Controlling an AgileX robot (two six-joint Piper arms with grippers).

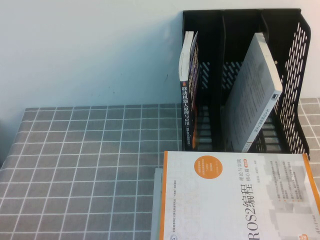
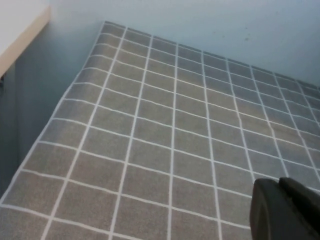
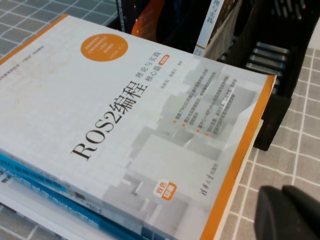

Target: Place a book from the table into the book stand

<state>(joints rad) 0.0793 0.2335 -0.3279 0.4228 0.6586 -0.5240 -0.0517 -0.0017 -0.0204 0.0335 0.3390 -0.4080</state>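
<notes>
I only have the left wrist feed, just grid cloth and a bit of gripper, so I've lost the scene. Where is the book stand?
Observer: The book stand sits at the far right of the table, against the wall.
Operator: Anything in it?
Observer: A dark-spined book stands upright in its left compartment, and a white-spined book leans tilted further right.
Operator: And the arms?
Observer: The right gripper hovers beside a corner of the ROS2 book, which tops a stack in front of the stand. The left gripper is over bare cloth.
</notes>
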